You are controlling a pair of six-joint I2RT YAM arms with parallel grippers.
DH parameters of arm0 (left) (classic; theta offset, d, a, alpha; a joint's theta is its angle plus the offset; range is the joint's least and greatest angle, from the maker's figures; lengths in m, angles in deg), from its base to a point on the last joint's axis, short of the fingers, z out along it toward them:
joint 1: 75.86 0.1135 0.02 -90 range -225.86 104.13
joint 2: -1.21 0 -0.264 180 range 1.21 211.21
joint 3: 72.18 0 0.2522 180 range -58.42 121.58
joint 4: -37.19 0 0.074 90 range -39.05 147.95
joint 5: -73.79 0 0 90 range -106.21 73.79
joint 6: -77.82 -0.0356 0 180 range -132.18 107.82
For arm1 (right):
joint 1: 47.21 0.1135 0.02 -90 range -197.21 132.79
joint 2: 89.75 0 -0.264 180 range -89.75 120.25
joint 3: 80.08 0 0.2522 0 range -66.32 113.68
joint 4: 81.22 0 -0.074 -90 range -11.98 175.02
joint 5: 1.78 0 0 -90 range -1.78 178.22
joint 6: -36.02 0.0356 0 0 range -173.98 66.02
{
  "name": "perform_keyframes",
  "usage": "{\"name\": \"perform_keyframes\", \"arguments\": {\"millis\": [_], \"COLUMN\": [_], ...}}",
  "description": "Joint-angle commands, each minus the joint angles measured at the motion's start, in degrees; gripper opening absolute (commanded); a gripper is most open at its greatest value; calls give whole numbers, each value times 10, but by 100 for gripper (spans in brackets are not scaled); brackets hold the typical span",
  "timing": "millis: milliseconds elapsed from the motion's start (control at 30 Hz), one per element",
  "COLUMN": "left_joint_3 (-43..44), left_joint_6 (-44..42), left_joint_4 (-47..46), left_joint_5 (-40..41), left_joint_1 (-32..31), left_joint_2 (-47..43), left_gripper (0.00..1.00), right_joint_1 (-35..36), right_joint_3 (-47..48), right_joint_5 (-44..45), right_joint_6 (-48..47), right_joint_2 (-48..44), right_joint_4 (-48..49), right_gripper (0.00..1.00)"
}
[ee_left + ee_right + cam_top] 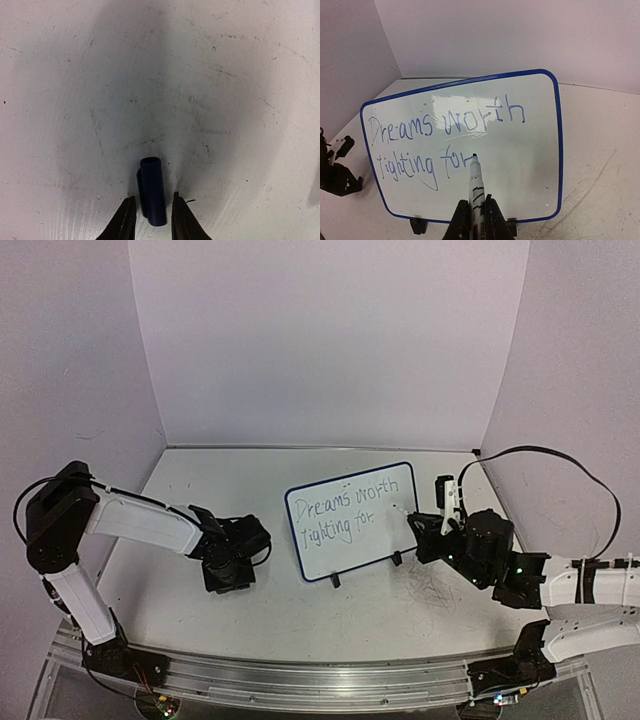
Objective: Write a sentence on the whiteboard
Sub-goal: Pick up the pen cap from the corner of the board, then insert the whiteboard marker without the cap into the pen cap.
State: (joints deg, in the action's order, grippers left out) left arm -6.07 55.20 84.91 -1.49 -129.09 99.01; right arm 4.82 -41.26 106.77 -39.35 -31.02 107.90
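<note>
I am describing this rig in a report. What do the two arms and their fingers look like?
The left arm and the right arm have white shells between black joints. The left fingers and right fingers are black and taper to narrow tips. A black cable loops above the right arm.

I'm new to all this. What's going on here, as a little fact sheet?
board: small blue-rimmed whiteboard, propped on the table
writing: "Dreams worth fighting for", blue, two lines
right pincer: shut on a marker, tip at the board after "for"
left pincer: jaws flank a blue cap on the table; grip unclear
</note>
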Motion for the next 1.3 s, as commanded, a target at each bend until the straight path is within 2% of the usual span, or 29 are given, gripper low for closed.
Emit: {"name": "perform_keyframes", "arguments": {"millis": [0, 200, 433, 633, 867, 967, 1100, 1267], "left_joint_3": [-30, -34, -50, -70, -84, -73, -46, -25], "left_joint_6": [-7, -68, -128, -177, -217, -258, -349, -477], "left_joint_4": [7, 6, 2, 0, 0, -3, -26, -85], "left_joint_5": [18, 33, 34, 33, -6, -55, -164, -306], "left_joint_1": [0, 1, 0, 0, 1, 1, 1, 0], "left_joint_2": [23, 23, -17, -115, -286, -352, -422, -434], "left_gripper": [24, 21, 12, 9, 8, 4, 0, 0], "right_joint_1": [-1, -1, -1, -1, -1, -1, 0, 1], "right_joint_3": [1, 14, 30, 51, 103, 134, 179, 236], "right_joint_5": [6, 0, -5, -2, -21, -79, -221, -373], "right_joint_6": [2, 4, 15, 14, -23, -56, -107, -128], "right_joint_2": [-9, -9, -14, 0, 26, 39, 70, 136], "right_joint_4": [20, 5, -20, -43, -95, -112, -127, -133], "right_gripper": [0, 0, 0, 0, 0, 0, 0, 0]}}
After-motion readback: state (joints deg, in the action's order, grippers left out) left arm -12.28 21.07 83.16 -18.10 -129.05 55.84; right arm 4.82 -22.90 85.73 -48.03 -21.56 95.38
